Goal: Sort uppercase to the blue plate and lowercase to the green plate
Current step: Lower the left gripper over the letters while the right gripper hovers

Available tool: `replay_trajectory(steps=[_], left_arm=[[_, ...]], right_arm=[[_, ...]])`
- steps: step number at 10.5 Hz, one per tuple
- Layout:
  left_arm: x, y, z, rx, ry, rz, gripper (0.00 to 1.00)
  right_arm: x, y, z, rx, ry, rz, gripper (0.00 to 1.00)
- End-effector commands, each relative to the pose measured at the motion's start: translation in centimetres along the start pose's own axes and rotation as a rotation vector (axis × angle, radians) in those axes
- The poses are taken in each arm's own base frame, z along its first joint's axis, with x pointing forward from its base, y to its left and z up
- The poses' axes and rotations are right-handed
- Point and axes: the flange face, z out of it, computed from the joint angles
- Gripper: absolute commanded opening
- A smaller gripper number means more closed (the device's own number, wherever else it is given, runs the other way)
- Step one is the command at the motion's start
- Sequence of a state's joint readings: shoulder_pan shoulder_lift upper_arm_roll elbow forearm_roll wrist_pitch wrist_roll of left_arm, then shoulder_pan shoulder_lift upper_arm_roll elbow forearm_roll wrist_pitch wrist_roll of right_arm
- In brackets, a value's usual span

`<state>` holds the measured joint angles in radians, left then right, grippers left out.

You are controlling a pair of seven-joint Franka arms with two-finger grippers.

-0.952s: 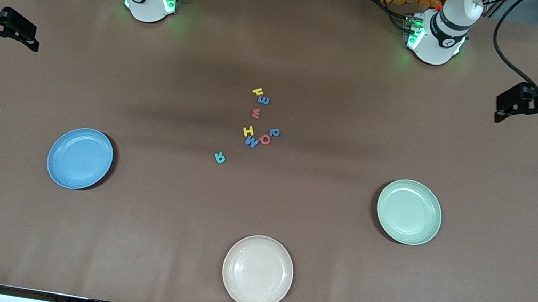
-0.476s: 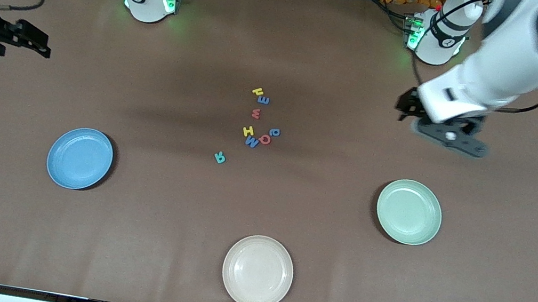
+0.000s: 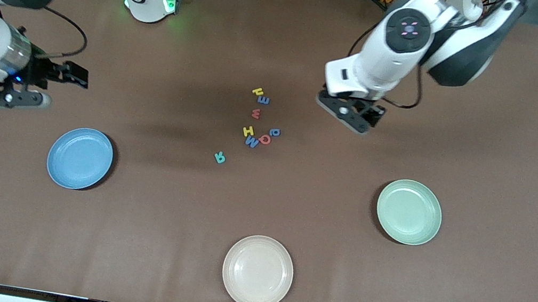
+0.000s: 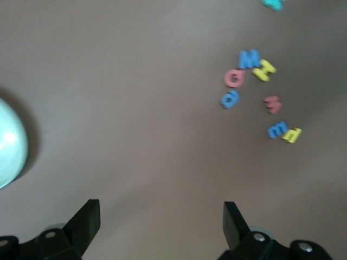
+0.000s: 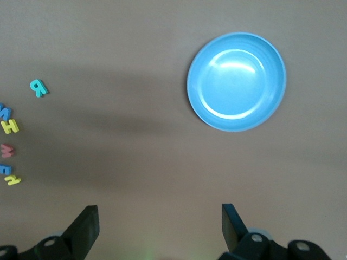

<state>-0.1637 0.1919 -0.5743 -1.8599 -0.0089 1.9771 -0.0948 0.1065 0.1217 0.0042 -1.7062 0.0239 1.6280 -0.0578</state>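
With jaws apart, the left gripper (image 3: 361, 116) hangs over bare surface (image 3: 473, 291) beside the letter cluster, the right gripper (image 3: 76, 76) likewise spread short of the blue plate (image 3: 79, 158); the green plate (image 3: 409, 211) lies toward the left arm's end.

L gripper (image 4: 157, 227) hanging w/ fingers spread over bare table | letter cluster (image 4: 257, 92) lying ahead | green plate (image 4: 8, 143) edge showing

Eight small foam letters (image 3: 258, 121) lie flat, clustered mid-surface; the teal R (image 3: 219, 157) sits slightly apart. From them, the empty blue plate (image 3: 80, 158) lies toward the right arm's end, the empty green plate (image 3: 409, 211) toward the left arm's.
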Motion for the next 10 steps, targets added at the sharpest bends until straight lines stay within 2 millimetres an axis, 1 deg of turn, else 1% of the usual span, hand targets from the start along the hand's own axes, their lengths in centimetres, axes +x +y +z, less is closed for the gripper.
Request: replay_trajectory(steps=[1,2,3,4,5,6,7,8,9,10], left_arm=[[1.4,4.8,4.4,0.052,0.007,0.186,1.00],[1.8,6.5,6.1,0.072,0.019,0.254,1.00],[2.2,7.7,8.0,0.069,0.023,0.306,1.00],[2.6,8.6,9.4,0.055,0.045,0.335,0.95],[2.8,9.5,10.6,0.039,0.053,0.353,0.86],[3.0,9.9,11.5,0.022,0.065,0.358,0.86],[3.4,10.0,11.9,0.010,0.077,0.359,0.87],[3.7,10.4,12.5,-0.004,0.091,0.363,0.87],[3.8,10.8,13.1,-0.013,0.101,0.368,0.88],[3.8,10.9,13.8,0.001,0.100,0.388,0.88]], right_arm=[[0.1,-2.4,-1.4,0.004,-0.003,0.014,1.00],[0.3,-3.1,-1.4,0.001,0.004,0.002,1.00],[1.2,-3.2,-0.8,0.002,0.011,-0.001,1.00],[2.3,-3.5,-0.2,-0.004,0.031,-0.007,1.00],[3.8,-3.2,1.1,-0.016,0.031,-0.005,1.00],[5.6,-2.2,2.3,-0.015,0.039,0.008,1.00],[6.8,-1.6,2.3,-0.013,0.050,0.007,1.00],[7.7,-1.2,2.8,-0.015,0.049,0.011,1.00],[8.5,-0.7,4.4,-0.017,0.029,0.017,1.00],[9.3,0.5,5.2,-0.015,0.046,0.034,1.00]])
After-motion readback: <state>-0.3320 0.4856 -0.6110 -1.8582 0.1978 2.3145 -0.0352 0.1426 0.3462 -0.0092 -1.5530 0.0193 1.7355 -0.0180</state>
